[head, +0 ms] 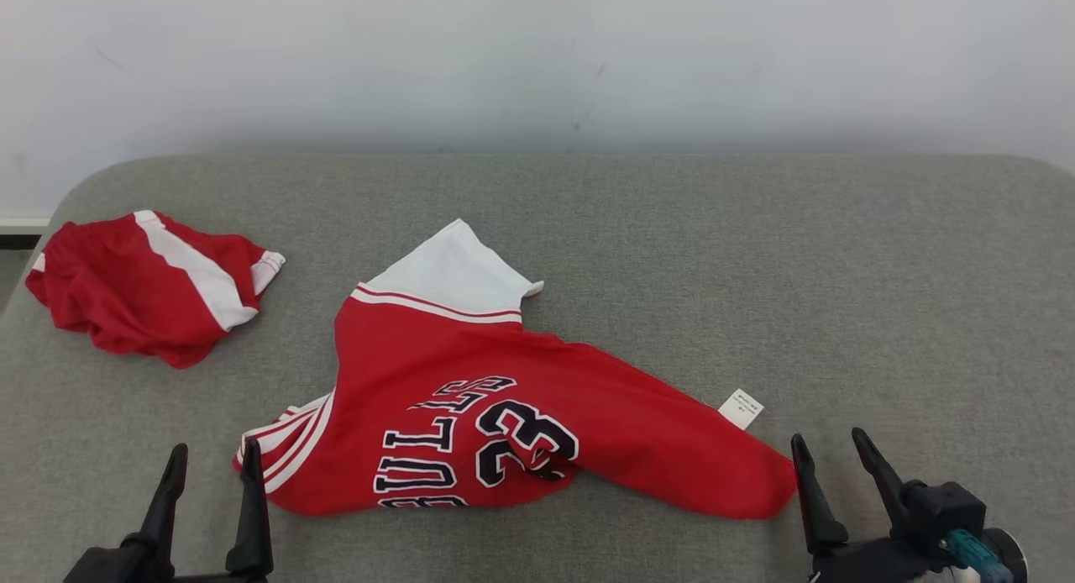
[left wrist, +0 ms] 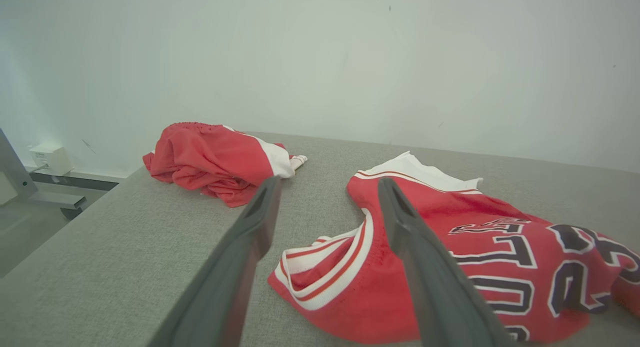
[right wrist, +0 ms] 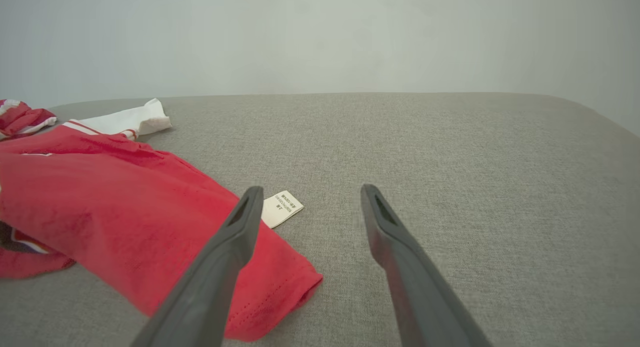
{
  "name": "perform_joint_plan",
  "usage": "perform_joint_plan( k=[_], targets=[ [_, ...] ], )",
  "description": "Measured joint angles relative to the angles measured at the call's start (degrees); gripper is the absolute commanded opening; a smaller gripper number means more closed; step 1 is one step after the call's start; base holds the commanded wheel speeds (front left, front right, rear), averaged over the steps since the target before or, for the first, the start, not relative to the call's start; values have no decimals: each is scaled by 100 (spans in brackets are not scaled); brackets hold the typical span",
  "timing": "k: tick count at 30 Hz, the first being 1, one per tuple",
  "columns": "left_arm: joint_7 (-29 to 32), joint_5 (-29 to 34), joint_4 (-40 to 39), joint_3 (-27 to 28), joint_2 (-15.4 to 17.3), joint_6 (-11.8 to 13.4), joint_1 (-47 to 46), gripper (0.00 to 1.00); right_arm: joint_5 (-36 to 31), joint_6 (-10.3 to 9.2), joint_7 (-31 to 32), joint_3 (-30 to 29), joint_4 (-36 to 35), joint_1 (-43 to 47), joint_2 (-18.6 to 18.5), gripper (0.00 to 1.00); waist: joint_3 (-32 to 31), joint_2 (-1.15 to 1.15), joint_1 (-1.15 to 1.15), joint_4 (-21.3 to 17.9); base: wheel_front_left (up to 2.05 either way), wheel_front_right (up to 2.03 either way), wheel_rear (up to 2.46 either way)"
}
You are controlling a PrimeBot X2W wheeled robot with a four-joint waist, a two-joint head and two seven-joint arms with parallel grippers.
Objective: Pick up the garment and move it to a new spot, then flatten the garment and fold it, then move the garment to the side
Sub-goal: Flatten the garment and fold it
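Observation:
The garment is a red basketball jersey with white trim, dark lettering and the number 23. It lies rumpled and skewed on the grey padded table, near the front. A white label sticks out at its right side. My left gripper stands open at the lower left, just left of the jersey's striped armhole. My right gripper stands open at the lower right, beside the jersey's right corner. Neither gripper holds anything.
A second red and white piece of clothing lies bunched at the table's far left. A pale wall rises behind the table. Left of the table's edge, a small white box sits low by the wall.

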Motion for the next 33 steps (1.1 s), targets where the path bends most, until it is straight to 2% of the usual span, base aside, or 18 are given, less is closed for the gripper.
perform_joint_plan(
  k=[11, 12, 13, 14, 18, 22, 33],
  targets=[
    [0, 78, 38, -62, -70, -29, -24, 100, 154, 0, 109, 171, 1536, -431, -67, 100, 95, 0, 0, 349, 0, 0, 0],
    [0, 78, 40, -57, -75, -30, -24, 100, 197, 0, 107, 205, 1625, -452, -57, 96, 102, 0, 0, 363, 0, 0, 0],
    [0, 78, 43, -56, -78, -36, -24, 100, 254, 0, 104, 249, 1717, -496, -49, 31, 108, 0, 0, 371, 0, 0, 0],
    [0, 78, 48, -49, -80, -35, -24, 100, 323, 0, 102, 293, 1793, -541, -38, 0, 108, 0, 0, 372, 0, 0, 0],
    [0, 80, 75, -36, -93, -36, -23, 100, 471, 0, 42, 380, 1933, -675, -59, 0, 80, 0, 0, 333, 0, 0, 0],
    [0, 82, 71, -14, -104, -44, -18, 100, 572, 0, -27, 298, 1723, -783, -158, 0, 46, 0, 0, 254, 0, 0, 0],
    [0, 92, 70, -3, -124, -44, 4, 100, 589, 0, -34, -671, -332, -304, -452, 0, 23, 0, 0, -57, 0, 0, 0]
  ],
)
